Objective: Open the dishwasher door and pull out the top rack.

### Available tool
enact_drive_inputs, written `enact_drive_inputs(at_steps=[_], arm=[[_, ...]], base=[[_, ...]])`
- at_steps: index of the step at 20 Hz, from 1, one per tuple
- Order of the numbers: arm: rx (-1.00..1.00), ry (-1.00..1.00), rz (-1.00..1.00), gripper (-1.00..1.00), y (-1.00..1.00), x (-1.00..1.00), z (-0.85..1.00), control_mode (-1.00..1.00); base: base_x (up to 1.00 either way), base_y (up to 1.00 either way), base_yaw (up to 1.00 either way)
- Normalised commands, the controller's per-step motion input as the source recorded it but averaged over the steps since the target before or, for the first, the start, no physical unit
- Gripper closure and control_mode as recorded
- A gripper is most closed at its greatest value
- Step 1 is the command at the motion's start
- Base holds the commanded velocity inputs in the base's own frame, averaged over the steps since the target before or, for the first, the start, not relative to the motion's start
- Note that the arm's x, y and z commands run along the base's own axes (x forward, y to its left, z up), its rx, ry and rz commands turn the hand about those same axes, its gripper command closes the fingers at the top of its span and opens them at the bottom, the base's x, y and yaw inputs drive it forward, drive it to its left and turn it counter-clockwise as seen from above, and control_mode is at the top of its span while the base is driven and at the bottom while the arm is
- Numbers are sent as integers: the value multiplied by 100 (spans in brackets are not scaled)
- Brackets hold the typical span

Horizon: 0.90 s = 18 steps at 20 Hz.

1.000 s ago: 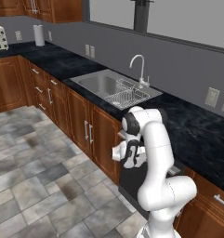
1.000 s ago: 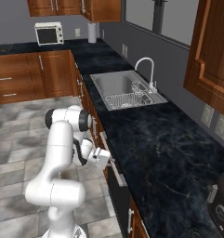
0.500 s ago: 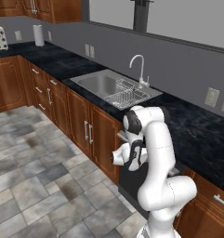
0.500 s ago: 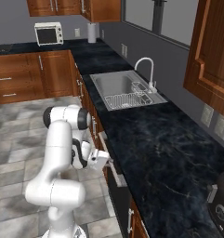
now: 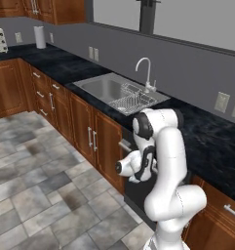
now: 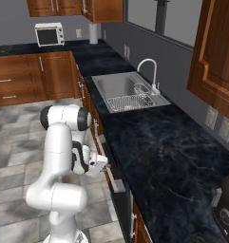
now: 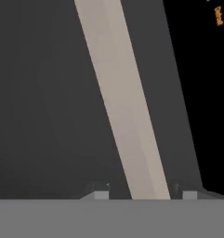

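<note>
Dishwasher door [image 7: 48,102] stands ajar at its top edge; tool [image 7: 143,193] pinches handle [image 7: 127,116].

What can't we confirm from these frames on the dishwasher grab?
- Dishwasher door, left base view: mostly hidden behind the arm.
- Top rack: inside, behind the slightly open door.
- Tool, hand view: fingertips straddle the handle; the bottom edge cuts off the pad contact.
- Handle ends: cut off by frame edges.

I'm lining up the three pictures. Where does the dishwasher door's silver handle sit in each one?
Left base view: handle at centre, left of the gripper.
Right base view: lower centre, below the counter edge.
Hand view: a pale diagonal bar between the fingertips.
Shared landmark: sink.
</note>
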Motion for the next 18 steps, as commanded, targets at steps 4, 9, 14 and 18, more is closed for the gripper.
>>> enact_drive_inputs(at_steps=[4, 9, 14, 18], arm=[[14, 7, 15, 100, 81, -26, -41, -100], [13, 5, 15, 100, 85, -26, -43, -100], [9, 2, 14, 100, 88, -30, -45, -100], [6, 1, 12, 100, 87, -27, -45, -100]], base=[[0, 0, 0], [0, 0, 0], [0, 0, 0], [0, 0, 0]])
